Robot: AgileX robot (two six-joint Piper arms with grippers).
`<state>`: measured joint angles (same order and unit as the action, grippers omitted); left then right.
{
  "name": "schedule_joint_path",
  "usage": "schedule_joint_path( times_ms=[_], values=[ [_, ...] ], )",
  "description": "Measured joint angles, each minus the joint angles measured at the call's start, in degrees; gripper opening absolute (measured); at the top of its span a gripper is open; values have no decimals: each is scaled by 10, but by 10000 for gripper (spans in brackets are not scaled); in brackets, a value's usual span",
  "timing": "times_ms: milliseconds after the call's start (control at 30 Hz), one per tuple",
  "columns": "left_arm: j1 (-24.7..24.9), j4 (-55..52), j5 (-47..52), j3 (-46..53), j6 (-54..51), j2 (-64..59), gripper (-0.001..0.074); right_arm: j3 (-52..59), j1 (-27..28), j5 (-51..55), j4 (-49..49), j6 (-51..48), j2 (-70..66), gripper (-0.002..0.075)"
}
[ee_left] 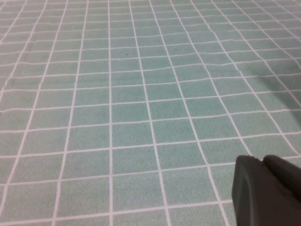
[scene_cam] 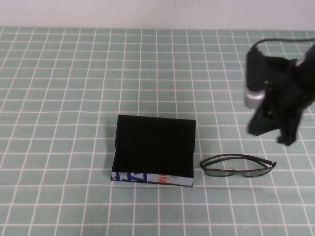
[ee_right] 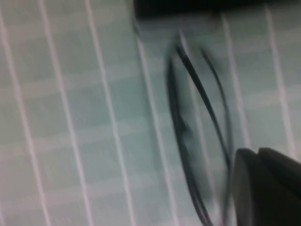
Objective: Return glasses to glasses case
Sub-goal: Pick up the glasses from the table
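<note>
The glasses [scene_cam: 238, 167] lie folded on the green checked cloth, just right of the glasses case [scene_cam: 152, 179]. The case stands open with its black lid raised at the back and its white printed edge facing front. My right gripper [scene_cam: 273, 135] hangs above the cloth a little beyond the right end of the glasses, shut and empty. In the right wrist view the glasses [ee_right: 188, 117] are blurred, close to my right gripper [ee_right: 256, 160], with the case [ee_right: 197, 5] as a dark strip. My left gripper [ee_left: 261, 162] is shut and empty over bare cloth, and does not show in the high view.
The green checked cloth [scene_cam: 74, 98] covers the whole table up to the white wall at the back. A black cable [scene_cam: 275, 42] runs from the right arm at the right edge.
</note>
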<state>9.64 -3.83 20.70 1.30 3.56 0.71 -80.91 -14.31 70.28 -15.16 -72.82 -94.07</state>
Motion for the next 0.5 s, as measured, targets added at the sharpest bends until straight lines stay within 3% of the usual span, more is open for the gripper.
schedule_joint_path(
  times_ms=[167,300,400,500],
  values=[
    [0,0,0,0,0,0,-2,0,-4,-1,-79,-9,-33,1],
    [0,0,0,0,0,0,-2,0,-15,-3,-58,6,-43,79],
    [0,0,0,0,0,0,-2,0,-35,-35,-11,73,-45,206],
    [0,0,0,0,0,0,-2,0,-57,-67,36,136,-45,400]
  ],
)
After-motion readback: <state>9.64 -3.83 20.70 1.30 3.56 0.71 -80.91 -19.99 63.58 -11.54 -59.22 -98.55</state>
